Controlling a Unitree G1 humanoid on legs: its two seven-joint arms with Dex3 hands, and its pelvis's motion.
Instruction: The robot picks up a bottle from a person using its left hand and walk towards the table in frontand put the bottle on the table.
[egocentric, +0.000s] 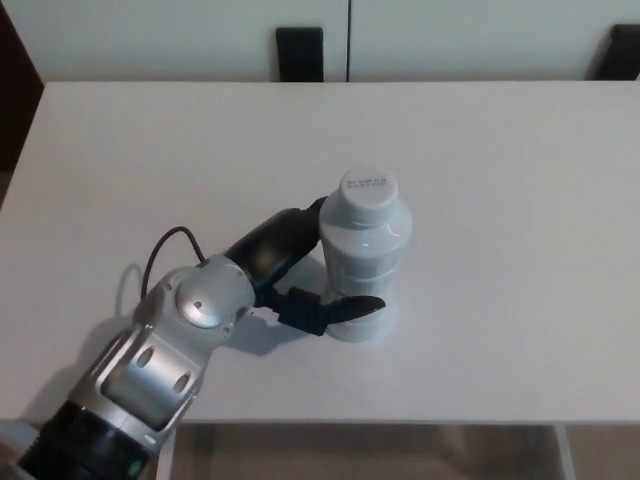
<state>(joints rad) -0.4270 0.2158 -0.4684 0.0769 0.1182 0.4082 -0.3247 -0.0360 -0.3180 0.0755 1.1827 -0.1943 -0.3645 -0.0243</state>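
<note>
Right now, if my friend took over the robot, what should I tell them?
Left hand: open at the white bottle, with fingers around its lower half.
Right hand: not in view.
Bottle: upright, cap on, near the middle of the white table; its base seems to rest on the tabletop.
Done: the left hand has opened and the bottle has reached the table.
Left: check that the bottle stands by itself, then draw the arm back without knocking it.
</note>
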